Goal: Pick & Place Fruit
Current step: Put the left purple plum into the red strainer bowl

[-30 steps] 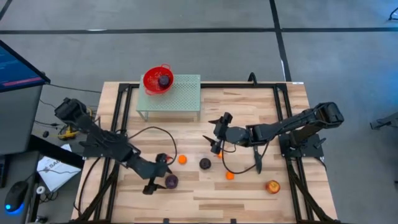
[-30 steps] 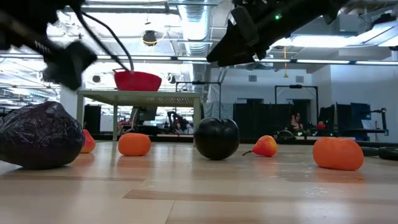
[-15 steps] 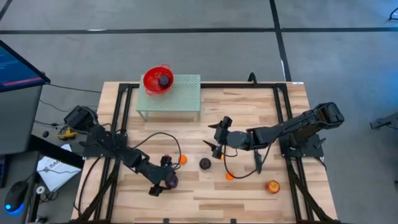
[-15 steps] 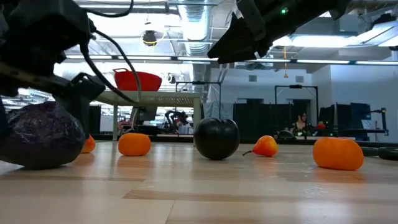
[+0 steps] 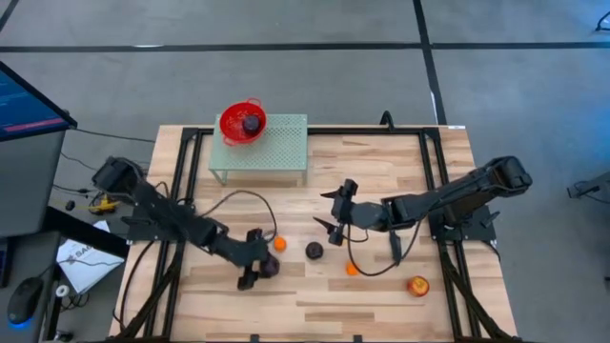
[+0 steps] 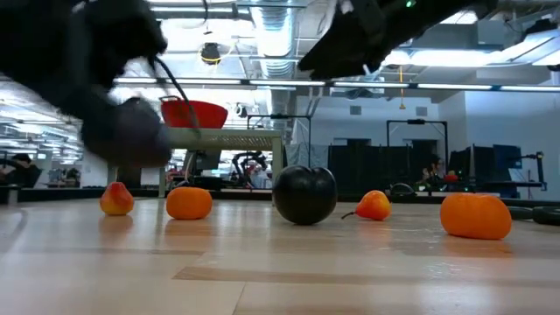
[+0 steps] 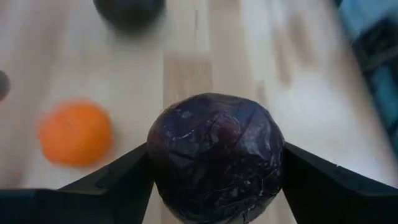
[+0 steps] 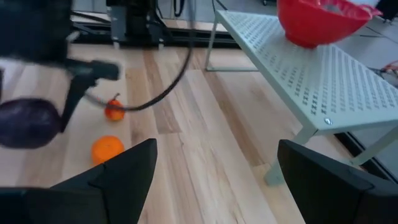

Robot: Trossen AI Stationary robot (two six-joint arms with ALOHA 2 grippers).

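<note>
A dark purple plum (image 7: 214, 155) sits between the fingers of my left gripper (image 5: 264, 271), near the table's front left; the gripper is shut on it. A black plum (image 5: 314, 251) and two orange fruits (image 5: 279, 244) (image 5: 352, 270) lie on the wood mid-table. A red-yellow apple (image 5: 417, 285) rests near the front right. Another plum lies in the red bowl (image 5: 242, 122) on the green rack (image 5: 262, 148). My right gripper (image 5: 334, 225) hangs open above the table's middle with nothing between its fingers (image 8: 118, 180). My left gripper pinches the purple plum between its two fingers, one on each opposite side (image 7: 157, 171) of the ball. The fingers slant downward, coming from the table's left. In the low view the plum no longer lies on the wood and hangs lifted clear.
A small red-orange fruit (image 6: 116, 199) lies behind the left arm and another with a stem (image 6: 374, 206) sits near the right gripper. Loose black cables (image 5: 238, 198) trail over the table. Black frame rails (image 5: 176, 191) run along both sides. Bare wood lies along the near edge.
My left gripper has moved toward the table's right onto the purple plum and taken hold of it. The plum, which lay on the wood, is now off the table and a little farther right and back.
</note>
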